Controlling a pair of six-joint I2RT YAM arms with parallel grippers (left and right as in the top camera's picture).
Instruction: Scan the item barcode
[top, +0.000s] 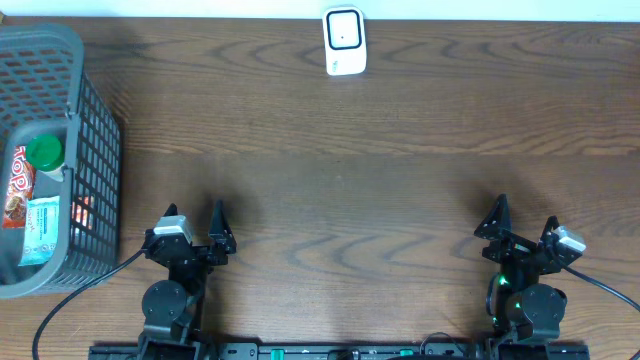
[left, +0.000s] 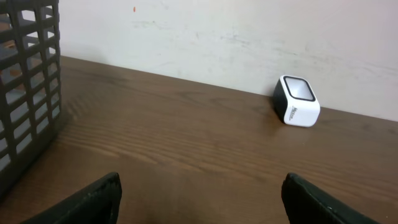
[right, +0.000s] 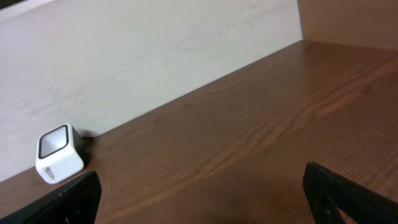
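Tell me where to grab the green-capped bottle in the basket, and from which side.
Grip the bottle by its green cap, coming straight down from above. The cap faces up, so the bottle seems to stand upright, and the basket's high walls block any approach from the side. The left gripper, open, is the nearer one. A red packet lies close beside the bottle, so keep the fingers narrow.

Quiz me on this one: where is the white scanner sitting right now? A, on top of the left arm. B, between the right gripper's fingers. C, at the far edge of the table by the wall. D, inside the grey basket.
C: the white scanner stands alone on the table at its far edge by the wall, well apart from the grey basket at the left.
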